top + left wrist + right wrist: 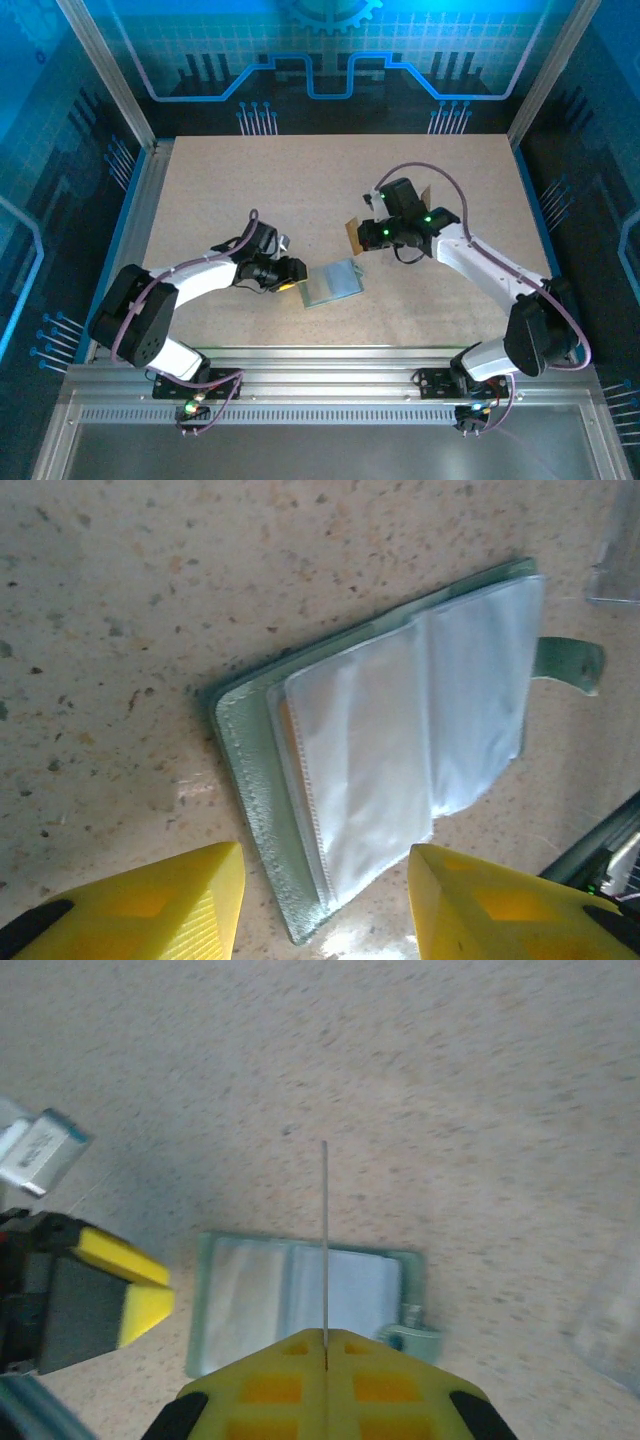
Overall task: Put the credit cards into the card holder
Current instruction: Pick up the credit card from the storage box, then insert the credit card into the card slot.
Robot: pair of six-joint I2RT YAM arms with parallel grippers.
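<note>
Top view, card holder: the card holder (332, 283) lies open near the middle of the table (300, 180), between the two arms, where both can reach it.
Top view, left gripper: the left gripper (292, 274) is low at the holder's left edge, probably to stop it from sliding.
Top view, right gripper: the right gripper (362, 233) is just on the far side of the holder and carries a tan card (352, 236).
Left wrist view: the yellow fingers (150, 905) stand apart and grasp nothing. The holder (400, 750) is in front of them with its clear pockets up, ready to receive.
Right wrist view: the right gripper (325, 1345) is closed on the card (325, 1220). It is upright and seen edge-on above the holder (250, 1300), I think to bring its edge down into a pocket.
</note>
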